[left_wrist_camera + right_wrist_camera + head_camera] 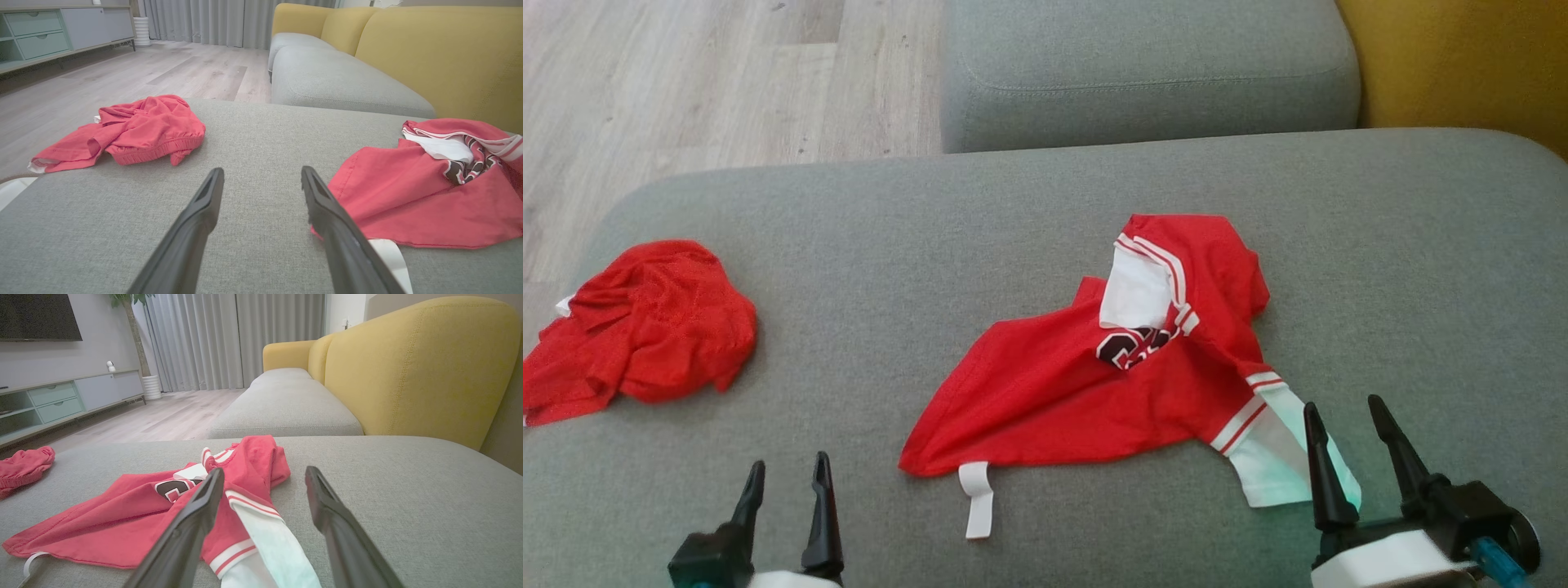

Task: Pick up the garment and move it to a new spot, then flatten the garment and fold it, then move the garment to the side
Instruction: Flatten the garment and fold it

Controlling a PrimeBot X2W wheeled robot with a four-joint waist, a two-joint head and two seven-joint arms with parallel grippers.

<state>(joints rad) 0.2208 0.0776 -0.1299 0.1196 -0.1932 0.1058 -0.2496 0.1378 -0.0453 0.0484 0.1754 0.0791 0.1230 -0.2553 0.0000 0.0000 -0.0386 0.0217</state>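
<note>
A red jersey, the garment [1062,392], lies crumpled on the grey seat cushion [980,212], with white sleeves, striped trim and dark lettering at the chest. My right gripper [1343,403] hovers open over its white sleeve [1270,469] at the lower right; in the right wrist view the garment [122,514] spreads left of and between the open fingers of the right gripper [264,470]. My left gripper [789,461] is open and empty, to the left of the hem. From the left wrist, the left gripper [262,170] frames bare cushion with the garment [408,204] to the right.
A second crumpled red cloth [645,327] sits at the cushion's left edge, partly hanging over. Another grey seat cushion [1143,73] lies beyond, a yellow backrest [1462,57] at the right, wooden floor [686,82] at the far left. A white tag [977,498] trails from the hem.
</note>
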